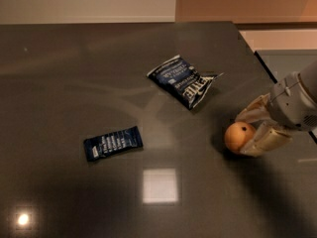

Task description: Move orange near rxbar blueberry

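Note:
The orange (237,136), small and round with a dark stem dot, sits at the right of the dark table between my two pale fingers. My gripper (251,131) reaches in from the right edge and is shut on the orange, one finger (253,112) behind it and one finger (265,142) in front. The rxbar blueberry (113,143), a flat dark navy wrapper with white text, lies flat at the left centre of the table, far to the left of the orange.
A wrinkly blue-and-white chip bag (184,80) lies at the table's upper middle, between the bar and the orange but farther back. The table's right edge (262,63) runs close behind my gripper. Bright light reflections (159,185) show on the table top.

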Tool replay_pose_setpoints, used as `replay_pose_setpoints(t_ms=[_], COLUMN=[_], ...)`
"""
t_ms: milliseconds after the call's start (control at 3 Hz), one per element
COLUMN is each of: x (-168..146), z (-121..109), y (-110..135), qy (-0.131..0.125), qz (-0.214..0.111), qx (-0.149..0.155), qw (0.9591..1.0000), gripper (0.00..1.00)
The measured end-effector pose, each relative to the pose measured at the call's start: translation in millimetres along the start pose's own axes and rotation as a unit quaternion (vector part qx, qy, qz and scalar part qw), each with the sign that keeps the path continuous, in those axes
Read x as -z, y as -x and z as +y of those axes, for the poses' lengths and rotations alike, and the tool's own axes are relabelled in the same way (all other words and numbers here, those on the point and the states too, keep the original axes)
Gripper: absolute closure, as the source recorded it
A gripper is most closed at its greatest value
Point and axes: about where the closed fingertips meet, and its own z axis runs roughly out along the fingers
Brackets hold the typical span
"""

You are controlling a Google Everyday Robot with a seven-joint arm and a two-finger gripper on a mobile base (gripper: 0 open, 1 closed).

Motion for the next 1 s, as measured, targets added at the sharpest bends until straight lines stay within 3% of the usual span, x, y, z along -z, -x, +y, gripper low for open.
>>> replay_pose_setpoints(t_ms=[333, 1000], x=[-9.2, -42.5], z=[-12.9, -19.8], y=[33.5, 92.4], qy=[0.014, 0.043], qz=[-0.010, -0.034], qx=[0.009, 0.039], qw=[0.9998, 0.9977], gripper=[1.00, 1.00])
